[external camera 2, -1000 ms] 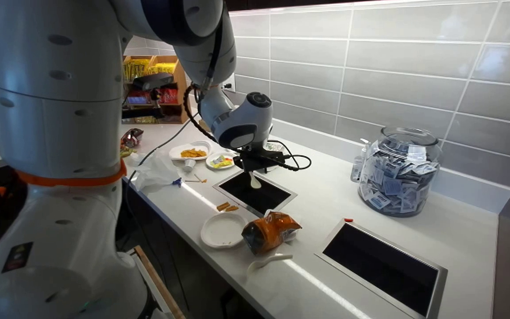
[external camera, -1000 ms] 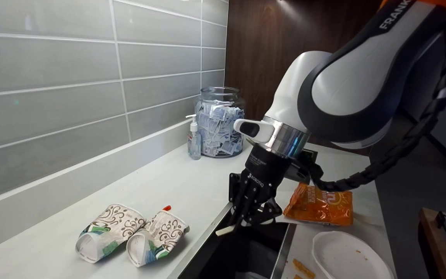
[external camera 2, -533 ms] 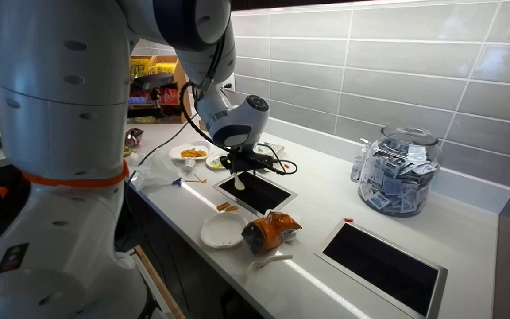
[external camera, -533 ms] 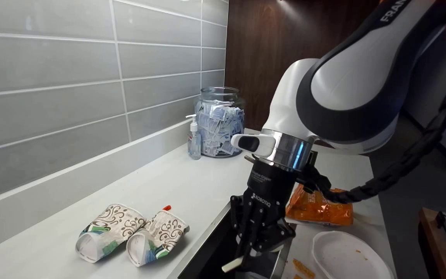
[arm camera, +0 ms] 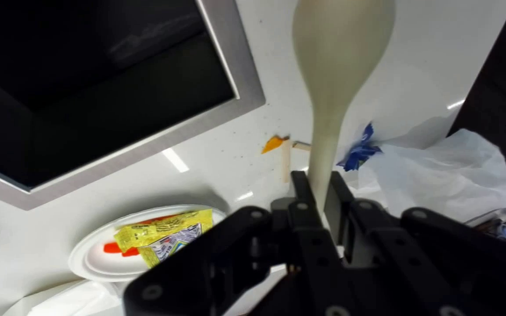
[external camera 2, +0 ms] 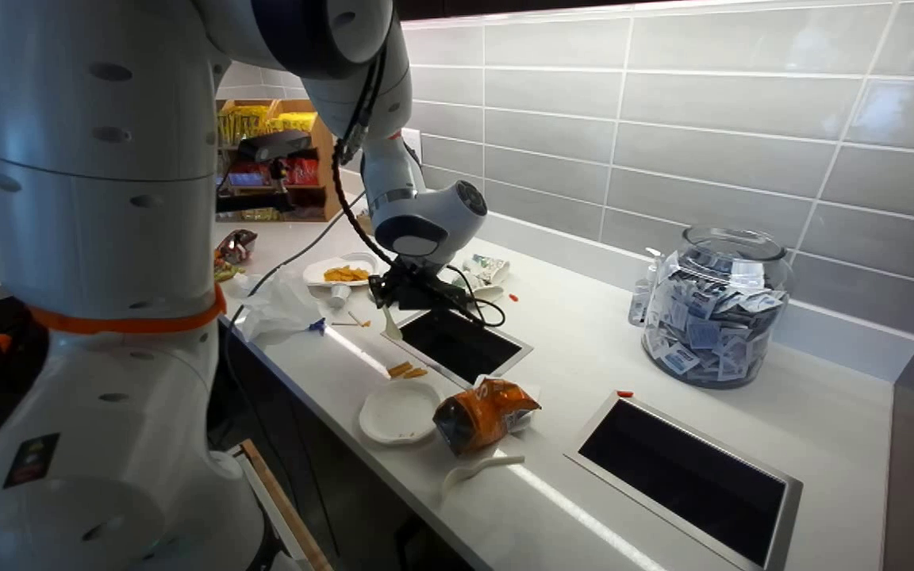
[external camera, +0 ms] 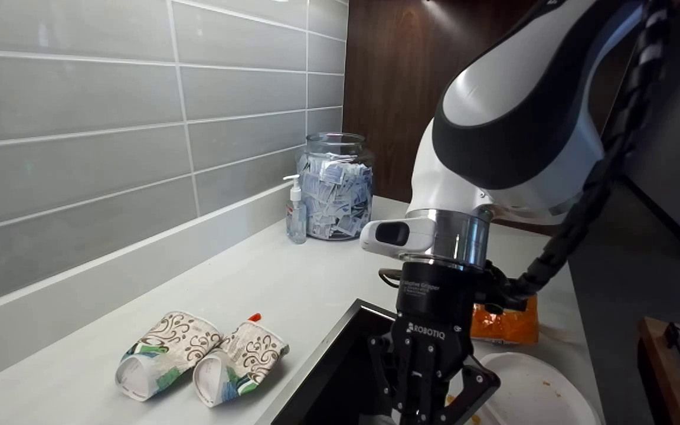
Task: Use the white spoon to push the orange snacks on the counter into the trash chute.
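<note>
The white spoon (arm camera: 343,39) is in the robot's grasp: the gripper (arm camera: 318,177) holds its two fingers together on the handle. In the wrist view the bowl points away from the gripper, seen against the counter (arm camera: 272,48) just beside the metal rim of the trash chute (arm camera: 243,74). In an exterior view I see it hanging bowl-down at the chute's corner; whether it touches anything there, I can't tell.

A few loose orange snack pieces (external camera 2: 407,370) lie on the counter between the chute and a round white plate (external camera 2: 399,412). Another orange scrap (arm camera: 273,144) sits off the chute's corner, next to a thin pale stick (arm camera: 285,162). The orange snack bag (external camera 2: 489,412) slumps by the plate, its dark inside showing, and a second white spoon (external camera 2: 473,469) rests on the counter near it.

Near the chute, too, a smaller plate (arm camera: 103,265) carries yellow packets (arm camera: 165,230), and a blue scrap (arm camera: 360,151) lies against a crumpled white sheet (arm camera: 446,175). Toward the tiled wall (external camera: 80,112) are two squashed paper cups (external camera: 169,351). A glass jar (external camera: 336,144) stuffed with little packets (external camera: 337,195) stands near that wall, a pump bottle (external camera: 296,221) right next to it. A larger dark basin (external camera 2: 788,507) with a metal edge is sunk into the counter, well apart from the chute and nearer the jar.
</note>
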Tool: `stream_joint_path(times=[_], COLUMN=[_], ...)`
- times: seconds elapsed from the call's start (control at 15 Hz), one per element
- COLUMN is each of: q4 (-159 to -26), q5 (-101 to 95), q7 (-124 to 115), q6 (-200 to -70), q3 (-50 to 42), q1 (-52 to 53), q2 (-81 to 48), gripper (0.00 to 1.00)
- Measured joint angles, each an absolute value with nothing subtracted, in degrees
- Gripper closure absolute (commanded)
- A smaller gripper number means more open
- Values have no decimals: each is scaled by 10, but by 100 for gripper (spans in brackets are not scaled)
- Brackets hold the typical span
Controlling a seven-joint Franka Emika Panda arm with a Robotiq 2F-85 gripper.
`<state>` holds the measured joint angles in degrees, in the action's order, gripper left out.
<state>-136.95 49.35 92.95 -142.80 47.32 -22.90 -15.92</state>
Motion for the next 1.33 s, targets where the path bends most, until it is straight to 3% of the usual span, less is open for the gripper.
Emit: stream_joint_path(times=[0.53,0.93,1.0,1.27,1.33], q4=[-1386,-1410,-1413,-1418,-1418], q5=[500,538,551,579,579], q7=[1048,1131,1152,1192,1193], q6=[-1344,-1344,-1344,-1342,-1342], q3=[294,228,221,206,205], q1=[-64,26,33,47,48], q2=[-110,-78,-76,-74,-74], gripper=[97,97,87,87,97])
